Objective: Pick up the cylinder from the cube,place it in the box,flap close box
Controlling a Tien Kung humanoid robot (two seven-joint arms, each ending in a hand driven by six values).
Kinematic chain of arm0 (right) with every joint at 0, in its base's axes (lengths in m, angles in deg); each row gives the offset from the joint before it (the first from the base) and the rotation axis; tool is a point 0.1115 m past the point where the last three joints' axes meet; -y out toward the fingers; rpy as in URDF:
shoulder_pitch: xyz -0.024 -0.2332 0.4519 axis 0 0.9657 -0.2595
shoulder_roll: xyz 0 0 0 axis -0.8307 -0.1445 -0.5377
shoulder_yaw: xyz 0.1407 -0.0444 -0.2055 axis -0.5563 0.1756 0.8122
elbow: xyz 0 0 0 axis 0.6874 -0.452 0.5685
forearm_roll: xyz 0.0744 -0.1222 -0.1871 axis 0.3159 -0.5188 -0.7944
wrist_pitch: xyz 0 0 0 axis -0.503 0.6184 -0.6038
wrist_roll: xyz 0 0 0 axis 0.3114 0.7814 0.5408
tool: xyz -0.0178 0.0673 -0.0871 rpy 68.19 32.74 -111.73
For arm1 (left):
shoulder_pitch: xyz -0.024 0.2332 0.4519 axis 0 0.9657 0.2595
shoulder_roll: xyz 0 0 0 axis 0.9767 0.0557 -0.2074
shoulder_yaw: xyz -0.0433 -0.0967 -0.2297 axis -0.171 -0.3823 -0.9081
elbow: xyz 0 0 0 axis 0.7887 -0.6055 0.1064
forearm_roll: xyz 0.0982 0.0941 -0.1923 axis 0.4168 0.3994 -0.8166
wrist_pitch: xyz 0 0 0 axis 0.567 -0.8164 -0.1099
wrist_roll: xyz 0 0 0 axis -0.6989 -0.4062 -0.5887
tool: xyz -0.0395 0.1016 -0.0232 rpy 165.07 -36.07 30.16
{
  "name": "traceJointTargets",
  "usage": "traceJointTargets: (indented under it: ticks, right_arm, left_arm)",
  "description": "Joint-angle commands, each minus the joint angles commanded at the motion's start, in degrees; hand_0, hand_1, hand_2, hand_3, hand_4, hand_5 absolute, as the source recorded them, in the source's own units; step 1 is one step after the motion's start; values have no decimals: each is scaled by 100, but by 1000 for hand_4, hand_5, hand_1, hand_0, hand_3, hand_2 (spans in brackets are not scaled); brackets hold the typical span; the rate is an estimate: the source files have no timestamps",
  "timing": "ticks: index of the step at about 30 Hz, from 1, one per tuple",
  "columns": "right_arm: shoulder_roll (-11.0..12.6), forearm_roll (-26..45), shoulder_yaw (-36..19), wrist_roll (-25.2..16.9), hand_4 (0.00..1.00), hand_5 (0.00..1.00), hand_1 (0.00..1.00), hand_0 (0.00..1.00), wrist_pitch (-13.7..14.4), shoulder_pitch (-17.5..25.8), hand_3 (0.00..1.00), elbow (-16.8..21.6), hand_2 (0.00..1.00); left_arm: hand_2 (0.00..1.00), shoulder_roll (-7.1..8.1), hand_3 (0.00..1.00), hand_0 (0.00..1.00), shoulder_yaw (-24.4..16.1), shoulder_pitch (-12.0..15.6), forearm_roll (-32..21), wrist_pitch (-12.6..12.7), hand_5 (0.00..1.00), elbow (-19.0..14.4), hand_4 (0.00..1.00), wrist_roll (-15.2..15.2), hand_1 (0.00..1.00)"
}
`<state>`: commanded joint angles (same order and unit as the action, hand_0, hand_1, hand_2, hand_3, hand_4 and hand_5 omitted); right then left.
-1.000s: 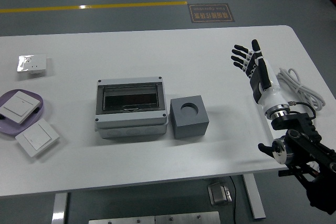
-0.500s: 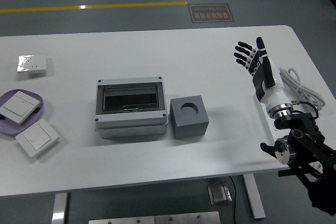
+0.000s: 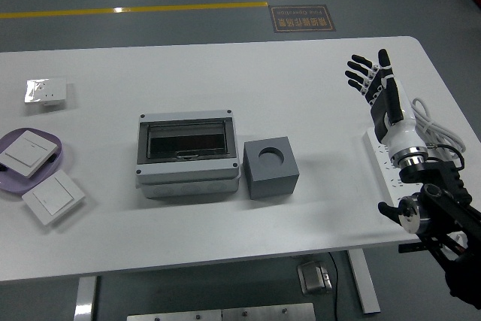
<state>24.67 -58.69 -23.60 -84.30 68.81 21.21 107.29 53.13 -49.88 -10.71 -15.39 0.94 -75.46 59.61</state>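
A dark grey cube (image 3: 270, 166) with a round hole in its top sits near the middle of the white table (image 3: 225, 73). No cylinder shows in the hole or elsewhere. Touching the cube's left side is a grey box (image 3: 189, 153) whose dark transparent flap lies flat over its top. My right hand (image 3: 373, 80) hovers over the table's right part, well to the right of the cube, with fingers spread and nothing in it. My left arm is out of sight.
A white power strip with a coiled cable (image 3: 430, 127) lies at the right edge beneath my right forearm. A purple plate (image 3: 52, 162) holding a white switch sits at far left, another switch (image 3: 52, 197) before it, a wrapped one (image 3: 46, 92) behind.
My right hand has drifted to the right and slightly away from the cube, staying open. Nothing else moved.
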Motion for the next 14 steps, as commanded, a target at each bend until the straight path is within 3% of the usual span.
traceJointTargets:
  ticks: [14]
  right_arm:
    - [-7, -35, -5, 22, 948, 998, 791, 876, 23, 5, 724, 14, 786]
  left_arm:
    - [549, 16, 617, 633, -37, -44, 55, 7, 226, 6, 699, -18, 596]
